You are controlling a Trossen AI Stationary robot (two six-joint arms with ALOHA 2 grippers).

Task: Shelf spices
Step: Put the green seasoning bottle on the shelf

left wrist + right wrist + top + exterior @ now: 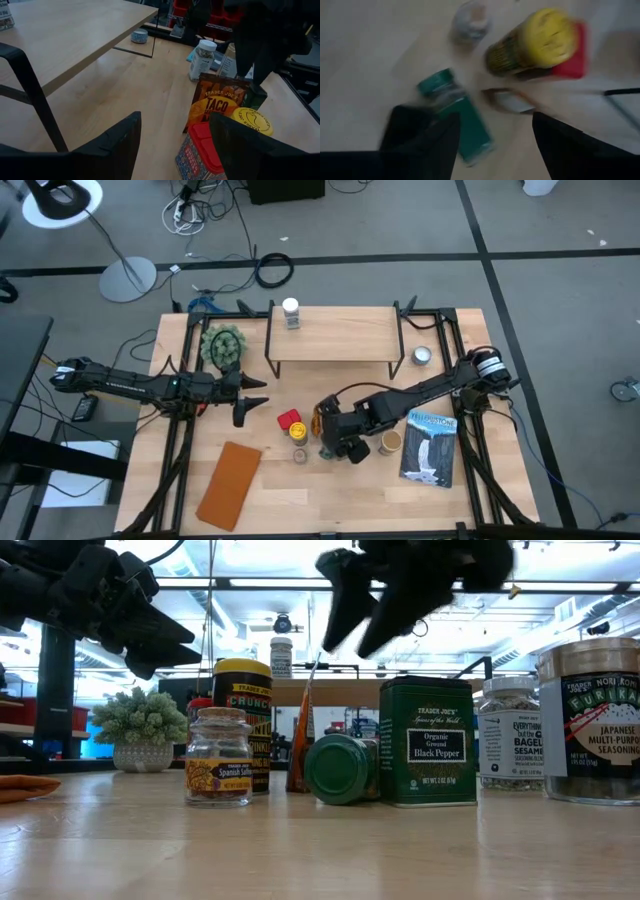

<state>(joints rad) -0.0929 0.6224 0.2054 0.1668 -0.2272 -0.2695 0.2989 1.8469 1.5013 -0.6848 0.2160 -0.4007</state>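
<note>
Green tin (430,740) label legible low view only; right end effector (492,135) spread above.

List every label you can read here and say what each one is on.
"TRADER JOE'S Organic Ground Black Pepper": green tin.
"Spanish Saffron": small glass jar.
"CRUNCH": yellow-lidded can; rest hidden.
"EVERYTHING BUT THE BAGEL SESAME": white-lidded jar.
"NORI KOMI FURIKAKE JAPANESE MULTI-PURPOSE SEASONING": large jar.
"TRADER JOE'S TACO": orange packet.
Red box, book: unreadable.
</note>
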